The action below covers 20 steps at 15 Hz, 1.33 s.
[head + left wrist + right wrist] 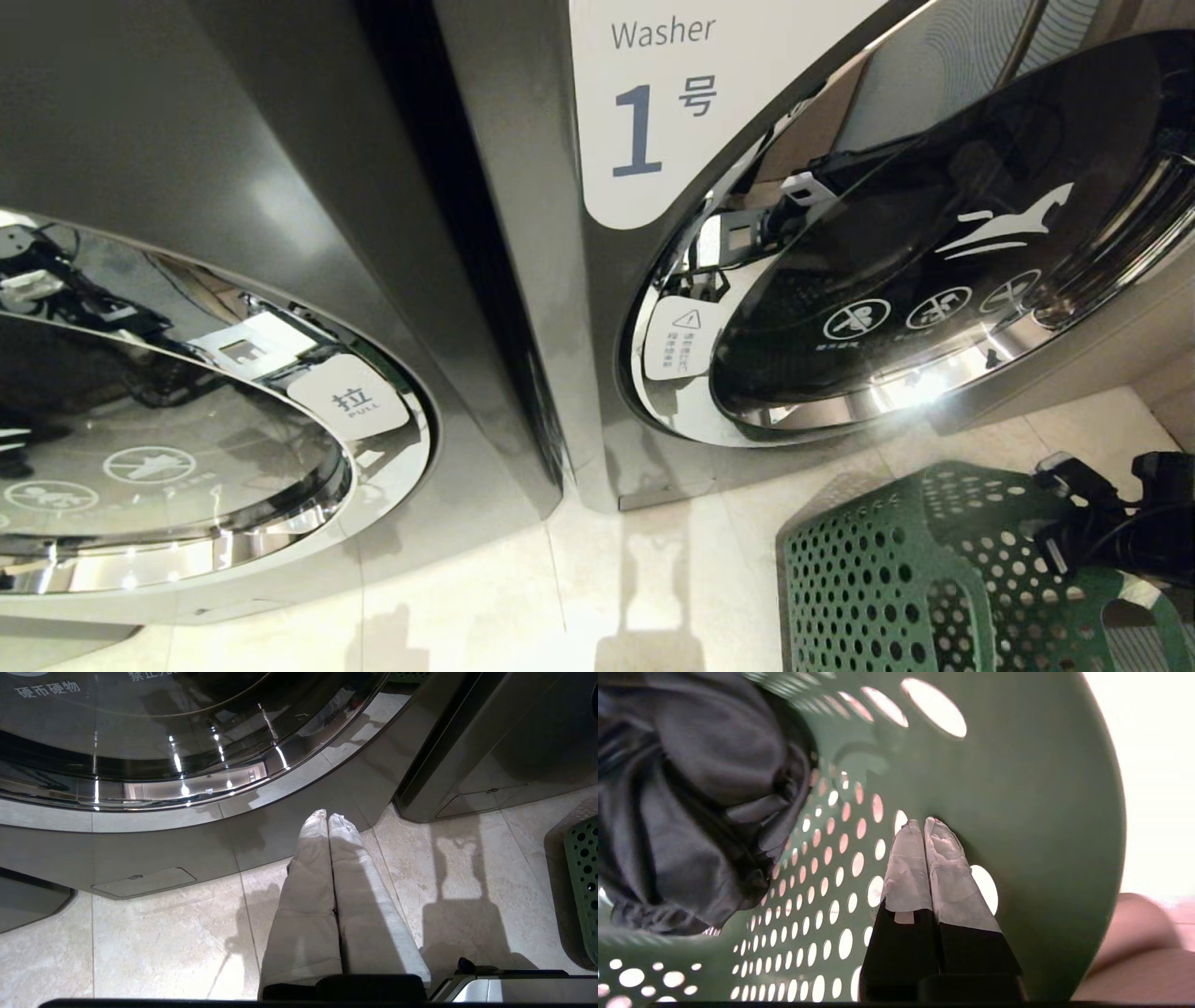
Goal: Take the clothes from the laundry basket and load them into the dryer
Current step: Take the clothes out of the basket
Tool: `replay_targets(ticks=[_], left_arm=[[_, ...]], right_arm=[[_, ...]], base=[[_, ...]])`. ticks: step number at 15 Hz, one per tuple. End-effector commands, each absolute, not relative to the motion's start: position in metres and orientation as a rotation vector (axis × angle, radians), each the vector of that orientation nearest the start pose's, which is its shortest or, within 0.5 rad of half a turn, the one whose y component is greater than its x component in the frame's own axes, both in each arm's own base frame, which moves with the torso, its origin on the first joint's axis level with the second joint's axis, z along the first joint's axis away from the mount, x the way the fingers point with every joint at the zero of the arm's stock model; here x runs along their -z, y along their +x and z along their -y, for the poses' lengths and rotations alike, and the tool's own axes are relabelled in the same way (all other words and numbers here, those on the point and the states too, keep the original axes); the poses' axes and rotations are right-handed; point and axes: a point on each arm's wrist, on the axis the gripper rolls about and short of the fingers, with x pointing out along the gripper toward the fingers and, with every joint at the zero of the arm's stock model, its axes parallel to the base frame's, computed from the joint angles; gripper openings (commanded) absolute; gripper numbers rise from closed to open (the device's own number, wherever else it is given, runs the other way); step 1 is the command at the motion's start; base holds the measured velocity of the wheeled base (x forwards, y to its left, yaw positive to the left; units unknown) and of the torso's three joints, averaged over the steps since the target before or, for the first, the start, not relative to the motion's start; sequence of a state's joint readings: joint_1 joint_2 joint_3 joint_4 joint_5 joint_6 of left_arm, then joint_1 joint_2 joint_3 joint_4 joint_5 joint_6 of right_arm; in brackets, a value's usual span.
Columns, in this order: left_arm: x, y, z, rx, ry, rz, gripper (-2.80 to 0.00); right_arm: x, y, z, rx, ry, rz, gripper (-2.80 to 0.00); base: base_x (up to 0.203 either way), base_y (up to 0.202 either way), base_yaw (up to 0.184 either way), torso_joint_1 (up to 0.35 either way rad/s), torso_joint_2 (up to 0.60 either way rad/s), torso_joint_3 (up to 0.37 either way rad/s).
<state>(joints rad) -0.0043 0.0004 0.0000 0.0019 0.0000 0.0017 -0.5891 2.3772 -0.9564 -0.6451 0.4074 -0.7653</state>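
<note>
1. Reaching down, the right hand (923,822) sat inside the laundry basket (1017,788), fingers pressed together, empty, beside the clothes (691,802).
2. Left hand (327,814) hung over the floor (163,942), fingers together.

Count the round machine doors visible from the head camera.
2. One chrome-rimmed round door sits at the left, bearing a PULL tab. The other, with a white horse logo, is on the Washer 1 unit at the right. Others may lie outside the frame.
</note>
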Motion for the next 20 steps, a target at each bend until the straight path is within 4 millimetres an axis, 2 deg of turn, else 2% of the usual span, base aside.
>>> replay_targets(ticks=[1,4,7,9,12,14,16,17,20], left_arm=[[-0.075,-0.023,0.000,0.003,0.002,-0.002,-2.80],[-0.075,-0.023,0.000,0.005,0.002,-0.002,-2.80],[-0.075,-0.023,0.000,0.005,0.002,-0.002,-2.80],[-0.075,-0.023,0.000,0.005,0.002,-0.002,-2.80],[-0.075,-0.023,0.000,0.005,0.002,-0.002,-2.80],[-0.075,-0.023,0.000,0.005,0.002,-0.002,-2.80],[-0.075,-0.023,0.000,0.005,0.002,-0.003,-2.80],[-0.075,-0.023,0.000,0.005,0.000,-0.003,-2.80],[-0.075,-0.023,0.000,0.005,0.002,-0.002,-2.80]], right_arm=[[0.009,0.328,0.208,-0.086,-0.386,-0.667,-2.80],[-0.008,0.312,0.197,-0.091,-0.385,-0.665,-2.80],[-0.027,0.286,0.174,-0.137,-0.374,-0.656,-2.80],[-0.032,0.270,0.159,-0.185,-0.357,-0.651,-2.80],[-0.018,0.256,0.141,-0.275,-0.299,-0.686,-2.80],[0.006,0.252,0.136,-0.329,-0.238,-0.746,-2.80],[0.029,0.256,0.138,-0.352,-0.201,-0.789,-2.80],[0.037,0.263,0.142,-0.352,-0.202,-0.788,0.00],[0.056,0.279,0.151,-0.367,-0.204,-0.766,0.00]], base=[[0.000,0.000,0.000,0.000,0.00,0.000],[0.000,0.000,0.000,0.000,0.00,0.000],[0.000,0.000,0.000,0.000,0.00,0.000],[0.000,0.000,0.000,0.000,0.00,0.000],[0.000,0.000,0.000,0.000,0.00,0.000],[0.000,0.000,0.000,0.000,0.00,0.000],[0.000,0.000,0.000,0.000,0.00,0.000],[0.000,0.000,0.000,0.000,0.00,0.000],[0.000,0.000,0.000,0.000,0.00,0.000]])
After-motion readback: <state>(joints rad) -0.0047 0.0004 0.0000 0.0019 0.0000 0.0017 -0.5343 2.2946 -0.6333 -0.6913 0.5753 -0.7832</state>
